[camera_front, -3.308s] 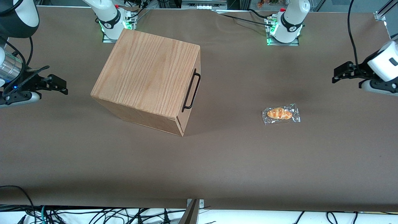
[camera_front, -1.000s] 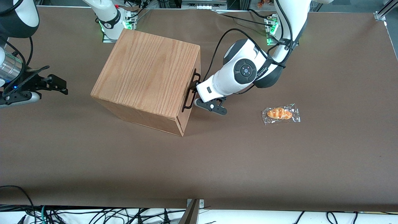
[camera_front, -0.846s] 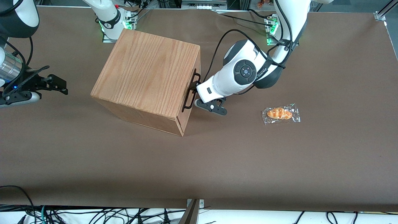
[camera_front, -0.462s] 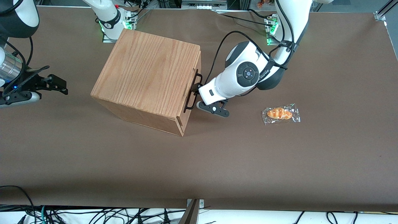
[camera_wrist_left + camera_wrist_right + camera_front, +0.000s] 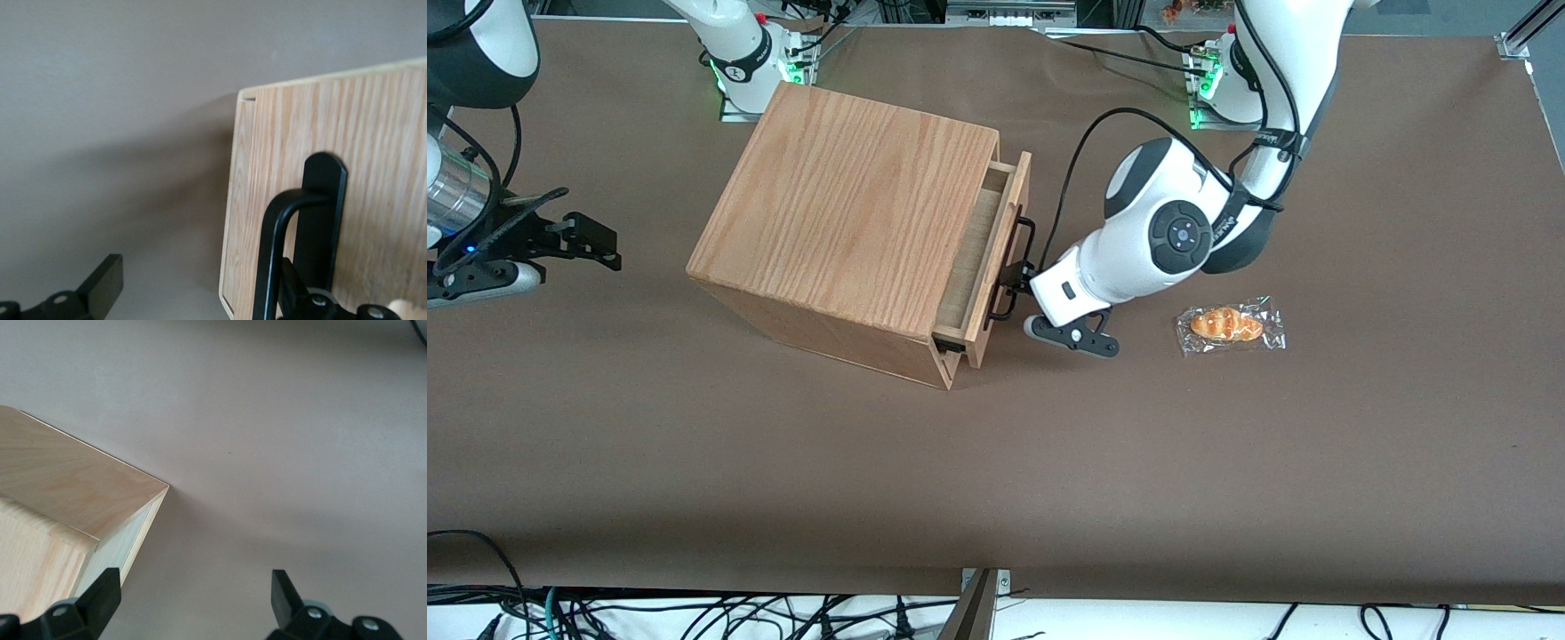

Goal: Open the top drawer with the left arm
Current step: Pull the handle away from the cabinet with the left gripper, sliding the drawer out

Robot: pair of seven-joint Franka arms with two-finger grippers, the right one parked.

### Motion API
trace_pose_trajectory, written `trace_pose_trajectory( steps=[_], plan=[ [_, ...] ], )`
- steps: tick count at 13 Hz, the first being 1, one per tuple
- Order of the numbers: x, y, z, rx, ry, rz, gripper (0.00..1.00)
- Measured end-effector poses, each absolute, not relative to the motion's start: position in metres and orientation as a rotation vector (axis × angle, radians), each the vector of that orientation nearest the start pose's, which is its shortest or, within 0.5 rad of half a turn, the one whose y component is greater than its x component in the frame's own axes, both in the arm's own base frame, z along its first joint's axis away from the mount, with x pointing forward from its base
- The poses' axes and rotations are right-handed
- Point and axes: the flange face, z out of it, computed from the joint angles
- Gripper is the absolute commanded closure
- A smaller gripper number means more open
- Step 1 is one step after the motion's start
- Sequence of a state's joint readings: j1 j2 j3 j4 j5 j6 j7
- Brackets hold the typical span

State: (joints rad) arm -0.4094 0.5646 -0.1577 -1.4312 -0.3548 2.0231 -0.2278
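Brown table [image 5: 694,462]: hand [image 5: 1021,277] clamped on handle [image 5: 1016,267], top drawer [image 5: 996,258] partly out; wrapped pastry [image 5: 1229,325] near arm.

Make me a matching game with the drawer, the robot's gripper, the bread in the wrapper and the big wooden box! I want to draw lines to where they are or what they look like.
Things:
1. top drawer
2. gripper
3. wrapped bread
4. cabinet

Descriptions:
A. lying flat on the brown table, toward the working arm's end
B. pulled partway out, its inside showing
C. at the thin black handle
D. big oak-grain top, standing on the table

Pairs: 1-B, 2-C, 3-A, 4-D
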Motion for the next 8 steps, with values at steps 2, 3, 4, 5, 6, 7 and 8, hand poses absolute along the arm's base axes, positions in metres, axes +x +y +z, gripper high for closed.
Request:
trace_pose_trajectory(
  steps=[2,3,4,5,6,7,8],
  plan=[
    [0.611,-0.372,0.376,-3.512,0.251,0.223,0.0],
    [0.614,-0.366,0.376,-3.513,0.235,0.221,0.0],
    [0.617,-0.361,0.376,-3.514,0.222,0.219,0.0],
    [0.619,-0.358,0.375,-3.515,0.212,0.217,0.0],
    [0.621,-0.355,0.375,-3.516,0.204,0.216,0.0],
    [0.622,-0.352,0.375,-3.517,0.196,0.215,0.0],
    [0.624,-0.35,0.375,-3.518,0.189,0.214,0.0]
  ],
)
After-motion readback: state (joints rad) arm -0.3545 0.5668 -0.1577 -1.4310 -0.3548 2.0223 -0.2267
